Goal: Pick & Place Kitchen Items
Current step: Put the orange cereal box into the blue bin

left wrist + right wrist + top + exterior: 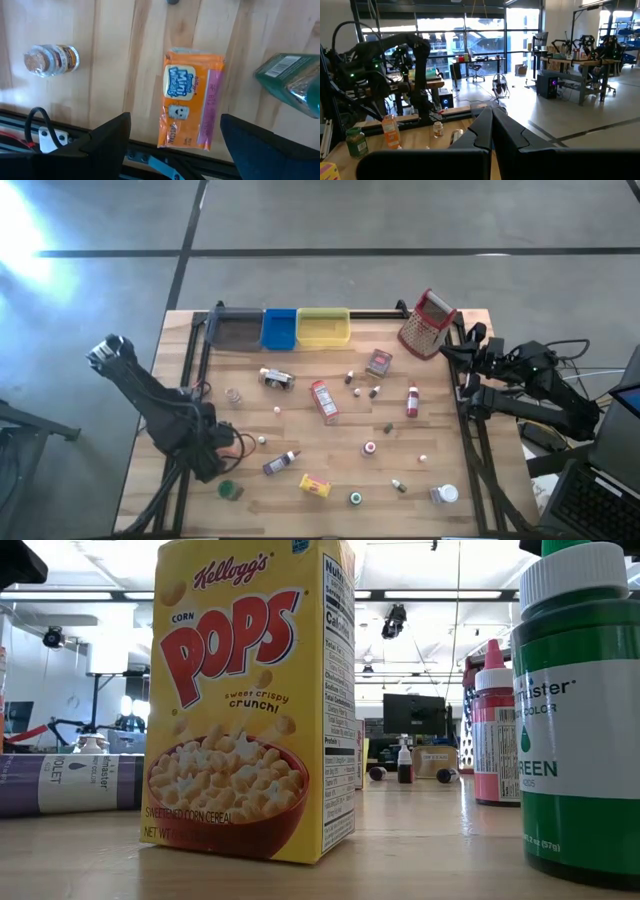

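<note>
Both arms are built from matte black, boxy link housings joined by rounded joint casings. The left arm (165, 415) ends its upper link in a pale grey cap, and black cables loop along its body. The right arm (535, 390) carries bundled black cables near its base. Each end effector has two flat, angular black fingers (107, 137) with bevelled edges.
</note>
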